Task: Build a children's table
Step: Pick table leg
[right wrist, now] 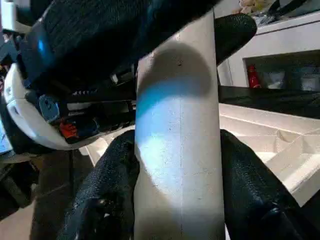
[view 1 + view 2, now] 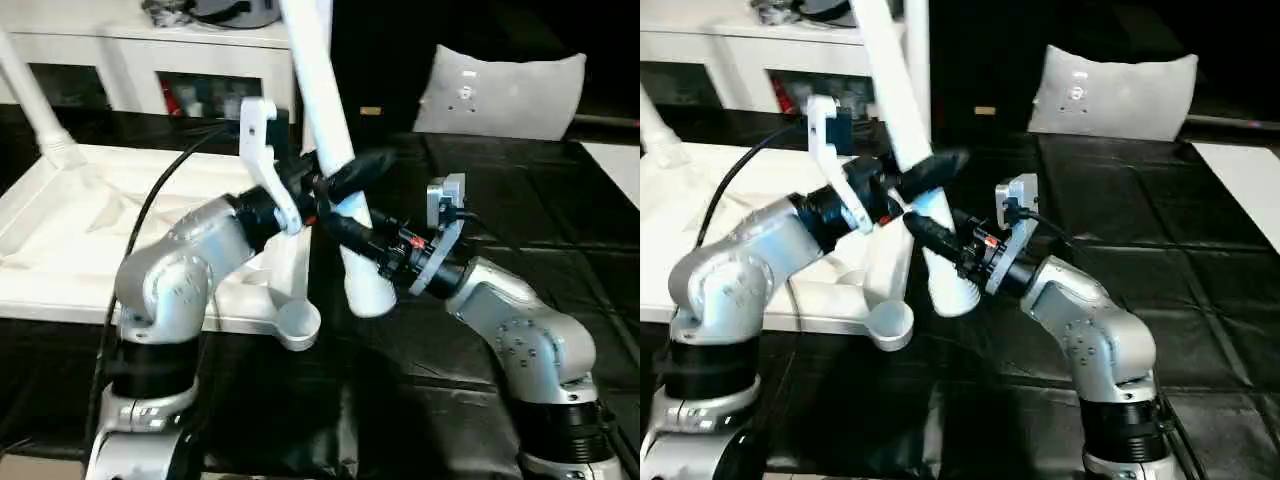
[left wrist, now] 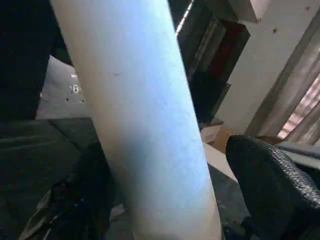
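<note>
The white table top (image 2: pixel 60 250) lies upside down at the left, ribbed underside up. One leg (image 2: pixel 35 95) stands in its far left corner. A second long white leg (image 2: pixel 325 100) hangs tilted in the middle, and my right gripper holds it. My left gripper (image 2: pixel 340 178) is still closing around its middle, and my right gripper (image 2: pixel 345 228) is shut on it just below, black fingers (image 1: pixel 107 195) on either side. The leg's flared lower end (image 2: pixel 372 295) hovers right of the near corner socket (image 2: pixel 298 325), apart from it.
A white cabinet with glass doors (image 2: pixel 130 55) stands behind the table top. A grey cushion (image 2: pixel 500 90) leans at the back right. Black matting (image 2: pixel 500 200) covers the floor to the right and in front.
</note>
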Controlling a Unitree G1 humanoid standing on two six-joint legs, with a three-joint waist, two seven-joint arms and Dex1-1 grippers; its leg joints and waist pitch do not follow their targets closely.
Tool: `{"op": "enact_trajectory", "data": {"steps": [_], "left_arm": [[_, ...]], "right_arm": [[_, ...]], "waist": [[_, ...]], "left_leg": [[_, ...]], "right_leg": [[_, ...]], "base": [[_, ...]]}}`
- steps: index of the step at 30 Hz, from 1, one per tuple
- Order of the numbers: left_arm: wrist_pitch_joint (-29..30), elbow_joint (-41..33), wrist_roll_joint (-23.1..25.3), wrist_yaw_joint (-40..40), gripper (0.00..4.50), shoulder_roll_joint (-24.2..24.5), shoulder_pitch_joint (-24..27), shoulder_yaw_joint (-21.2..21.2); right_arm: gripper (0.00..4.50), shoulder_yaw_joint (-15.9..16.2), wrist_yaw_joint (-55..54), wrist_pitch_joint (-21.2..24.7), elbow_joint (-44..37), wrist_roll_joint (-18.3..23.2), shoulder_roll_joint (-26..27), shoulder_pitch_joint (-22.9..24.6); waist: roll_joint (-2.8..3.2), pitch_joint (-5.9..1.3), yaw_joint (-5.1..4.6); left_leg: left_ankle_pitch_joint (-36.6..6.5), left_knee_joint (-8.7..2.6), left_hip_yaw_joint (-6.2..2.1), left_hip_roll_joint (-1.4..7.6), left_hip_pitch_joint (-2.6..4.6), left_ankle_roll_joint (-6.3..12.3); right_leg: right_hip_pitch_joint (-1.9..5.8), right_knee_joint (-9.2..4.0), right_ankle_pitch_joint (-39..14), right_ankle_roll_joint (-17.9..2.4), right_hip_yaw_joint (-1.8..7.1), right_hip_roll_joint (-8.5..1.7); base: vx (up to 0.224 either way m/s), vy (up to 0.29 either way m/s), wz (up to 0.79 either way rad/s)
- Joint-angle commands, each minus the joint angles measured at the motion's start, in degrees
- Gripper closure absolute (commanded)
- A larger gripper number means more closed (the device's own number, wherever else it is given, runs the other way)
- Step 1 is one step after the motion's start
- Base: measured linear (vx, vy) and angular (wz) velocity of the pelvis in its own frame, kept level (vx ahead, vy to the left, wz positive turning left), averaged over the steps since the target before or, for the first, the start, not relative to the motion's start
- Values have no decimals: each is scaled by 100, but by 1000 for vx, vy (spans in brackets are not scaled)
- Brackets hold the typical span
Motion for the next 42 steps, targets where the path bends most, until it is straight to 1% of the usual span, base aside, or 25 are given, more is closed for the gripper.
{"op": "enact_trajectory", "data": {"steps": [1,3,4,5,6,7,8,10,12,14,17,19,21,23,26,28,30,31,32,34,36,37,38,40,42], "left_arm": [[-220,-263,83,-189,122,24,-77,-291],[-388,-299,219,-317,124,125,-47,-463],[-399,-302,229,-331,142,132,-43,-479],[-478,-282,265,-358,142,141,-23,-510],[-506,-280,288,-377,156,157,-13,-534],[-530,-272,309,-392,159,165,-10,-552],[-569,-257,343,-417,165,172,-6,-574],[-644,-232,400,-456,172,176,7,-598],[-719,-198,426,-477,193,180,16,-616],[-771,-163,399,-465,196,171,30,-607],[-774,-156,375,-453,227,157,34,-589],[-633,-170,154,-386,231,36,32,-438],[-482,-177,-31,-292,246,-66,26,-314],[-396,-171,-152,-206,251,-156,21,-220],[-282,-157,-419,-88,263,-307,19,-78],[-200,-157,-515,4,264,-382,11,-3],[-148,-141,-443,71,265,-405,3,-11],[-184,-116,-300,83,265,-382,2,-83],[-184,-116,-300,83,266,-382,2,-83],[-335,-93,66,44,266,-197,-2,-296],[-363,-91,127,38,266,-163,-3,-331],[-377,-70,103,104,266,-211,-15,-273],[-389,-44,79,183,266,-260,-33,-202],[-394,39,86,316,266,-307,-87,-102],[-388,58,91,340,266,-310,-96,-90]], "right_arm": [[265,-36,-138,-103,170,-202,-11,-12],[265,23,-74,-149,176,-239,-19,12],[265,35,-66,-156,175,-249,-19,16],[265,71,-75,-219,193,-250,-26,24],[265,89,-73,-240,196,-253,-30,28],[265,97,-70,-258,205,-257,-34,27],[265,107,-65,-290,224,-266,-38,23],[265,117,-60,-347,250,-281,-47,20],[265,127,-52,-392,274,-293,-58,19],[266,130,-39,-434,295,-303,-68,18],[266,129,-37,-449,304,-305,-72,17],[266,128,-44,-488,333,-304,-82,0],[266,119,-62,-511,346,-304,-76,-20],[266,108,-82,-533,362,-295,-70,-44],[266,115,-95,-581,394,-285,-81,-71],[266,123,-95,-595,401,-285,-89,-78],[266,128,-86,-610,409,-288,-102,-79],[266,126,-77,-618,418,-289,-114,-79],[266,126,-77,-618,418,-289,-114,-79],[266,176,-133,-651,437,-378,-133,-109],[266,186,-148,-662,443,-398,-138,-116],[266,206,-160,-683,459,-443,-162,-132],[266,216,-175,-690,469,-471,-181,-143],[266,196,-238,-662,488,-487,-195,-165],[266,188,-252,-653,492,-485,-196,-167]], "waist": [[7,-382,-5],[17,-381,-7],[18,-382,-13],[23,-382,-10],[20,-383,-14],[20,-381,-12],[32,-386,-15],[27,-389,-17],[25,-392,-20],[25,-394,-19],[24,-392,-19],[18,-394,-14],[18,-392,-18],[13,-392,-17],[1,-384,-22],[5,-377,-23],[-7,-383,-24],[-44,-378,-33],[-23,-377,-22],[-21,-380,-18],[-24,-381,-24],[-40,-380,-45],[-26,-379,-38],[-29,-377,-46],[-33,-376,-46]], "left_leg": [[-388,-379,0,168,82,-54],[-406,-380,-1,164,80,-34],[-414,-380,1,166,86,-34],[-412,-378,3,169,88,-40],[-418,-375,6,168,84,-39],[-425,-377,6,170,85,-41],[-407,-372,5,166,87,-43],[-383,-369,6,164,82,-42],[-370,-365,7,163,82,-22],[-350,-363,5,161,80,-6],[-372,-362,10,164,86,2],[-375,-359,12,165,83,-3],[-386,-359,15,162,80,-4],[-408,-356,14,160,83,7],[-507,-359,20,162,82,9],[-545,-365,17,164,86,8],[-519,-362,17,164,83,25],[-519,-364,22,165,83,41],[-526,-362,22,165,89,48],[-513,-364,19,164,86,52],[-492,-363,19,163,78,48],[-488,-359,30,165,80,37],[-502,-357,31,160,81,23],[-531,-360,31,161,84,15],[-550,-356,34,157,85,18]], "right_leg": [[314,-387,253,-1087,242,-371],[314,-387,218,-1074,241,-374],[309,-388,196,-1073,243,-372],[304,-385,205,-1096,243,-377],[308,-386,214,-1104,245,-376],[309,-384,224,-1108,246,-375],[307,-382,261,-1110,245,-371],[313,-372,325,-1122,246,-371],[317,-368,367,-1140,245,-368],[320,-360,406,-1160,243,-369],[314,-363,379,-1176,244,-368],[319,-361,375,-1206,245,-371],[320,-356,378,-1219,244,-367],[319,-365,330,-1235,242,-370],[316,-383,112,-1216,247,-373],[303,-401,17,-1196,240,-364],[305,-395,-7,-1160,243,-366],[300,-407,-23,-1145,244,-361],[294,-408,-81,-1130,247,-369],[292,-412,-115,-1084,246,-366],[296,-409,-103,-1059,246,-366],[287,-413,-101,-1052,249,-359],[294,-414,-134,-1062,249,-368],[289,-420,-172,-1068,248,-363],[287,-427,-198,-1059,251,-362]], "base": [[0,0,0],[0,0,0],[0,0,0],[0,0,0],[0,0,0],[0,0,0],[0,0,0],[0,0,0],[0,0,0],[0,0,0],[0,0,0],[0,0,0],[0,0,0],[0,0,0],[0,0,0],[0,0,0],[0,0,0],[0,0,0],[0,0,0],[0,0,0],[0,0,0],[0,0,0],[0,0,0],[0,0,0],[0,0,0]]}}
